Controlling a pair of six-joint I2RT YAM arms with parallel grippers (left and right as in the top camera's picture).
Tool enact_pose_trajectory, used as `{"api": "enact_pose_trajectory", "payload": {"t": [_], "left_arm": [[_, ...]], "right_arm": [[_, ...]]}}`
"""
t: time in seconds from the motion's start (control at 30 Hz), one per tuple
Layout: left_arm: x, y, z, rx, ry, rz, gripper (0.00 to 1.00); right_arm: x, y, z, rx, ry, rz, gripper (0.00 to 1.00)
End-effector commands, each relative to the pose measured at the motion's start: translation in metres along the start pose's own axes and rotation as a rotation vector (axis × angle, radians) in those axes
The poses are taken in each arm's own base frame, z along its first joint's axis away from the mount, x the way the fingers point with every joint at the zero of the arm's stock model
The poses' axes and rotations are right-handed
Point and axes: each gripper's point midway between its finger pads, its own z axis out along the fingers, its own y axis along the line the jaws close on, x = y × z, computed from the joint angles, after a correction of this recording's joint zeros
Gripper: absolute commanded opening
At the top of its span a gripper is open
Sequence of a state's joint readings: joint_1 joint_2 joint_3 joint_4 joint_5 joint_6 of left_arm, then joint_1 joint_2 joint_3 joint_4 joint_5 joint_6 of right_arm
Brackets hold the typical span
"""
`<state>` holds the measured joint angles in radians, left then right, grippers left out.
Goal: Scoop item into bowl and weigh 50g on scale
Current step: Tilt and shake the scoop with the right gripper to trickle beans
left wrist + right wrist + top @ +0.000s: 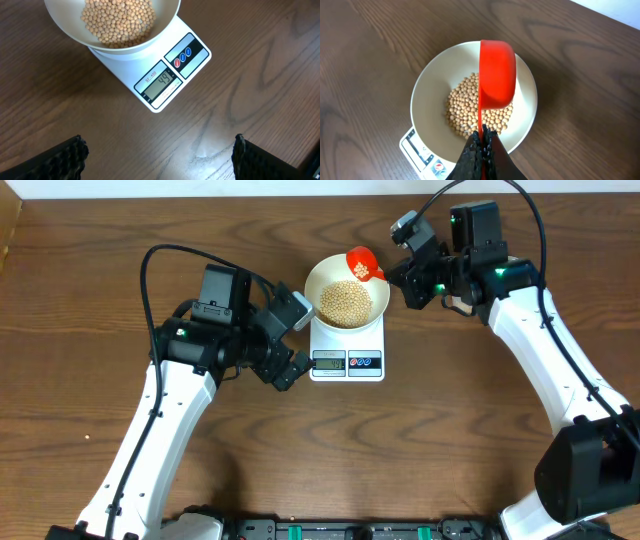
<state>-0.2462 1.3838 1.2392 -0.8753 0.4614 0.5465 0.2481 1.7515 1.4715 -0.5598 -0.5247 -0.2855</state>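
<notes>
The white bowl (319, 280) stands on the white scale (347, 363) and holds a heap of tan beans (345, 302). In the left wrist view the scale's display (161, 82) reads 49, below the bowl (165, 25) of beans (117, 20). My right gripper (481, 137) is shut on the thin handle of a red scoop (496, 75), which hangs tilted over the bowl's far rim (427, 95). From overhead a few beans show in the scoop (362, 262). My left gripper (160, 155) is open and holds nothing, above the table just left of the scale.
Bare brown wooden table surrounds the scale on all sides. Both arms reach in from the front edge: the left arm (180, 380) beside the scale, the right arm (530, 330) behind and to the right of the bowl.
</notes>
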Motion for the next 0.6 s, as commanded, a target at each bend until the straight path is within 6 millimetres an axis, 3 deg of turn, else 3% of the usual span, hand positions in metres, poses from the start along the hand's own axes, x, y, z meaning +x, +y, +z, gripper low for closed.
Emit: {"api": "enact_pose_trajectory", "payload": {"t": [0.0,0.57], "left_arm": [[-0.0069,0.0000,-0.0067,-0.011,-0.020,0.003,0.94],[-0.0069,0.0000,-0.0067,-0.012,-0.020,0.003,0.94]], "right_arm": [[-0.0112,0.0059,-0.0077,0.005,-0.029,-0.051,0.01],[-0.0120,0.0128,-0.0076,-0.031,-0.037,-0.121,0.01]]}}
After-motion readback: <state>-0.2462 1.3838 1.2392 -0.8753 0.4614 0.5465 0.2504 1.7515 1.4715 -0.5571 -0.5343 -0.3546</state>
